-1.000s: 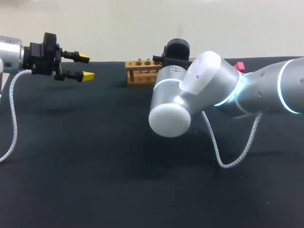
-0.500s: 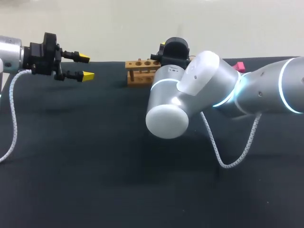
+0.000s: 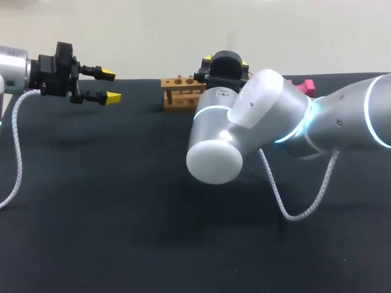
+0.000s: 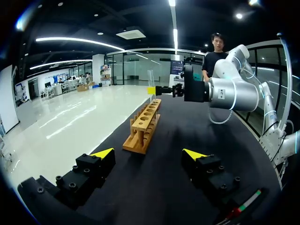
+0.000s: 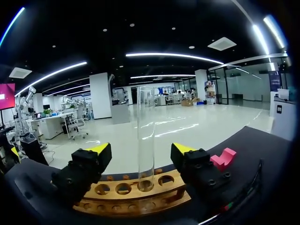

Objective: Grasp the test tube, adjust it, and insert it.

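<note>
The clear straight-walled test tube (image 5: 146,136) stands upright with its open mouth on top. Its lower end meets one of the round holes in the top board of the light-brown wooden rack (image 5: 131,190); how deep it sits cannot be told. Seen from the left wrist, the tube (image 4: 151,80) rises over the far end of the rack (image 4: 144,125). The rack (image 3: 182,91) is a long two-tier block with a single row of holes, lying flat near the far edge of the black bench (image 3: 122,213).
</note>
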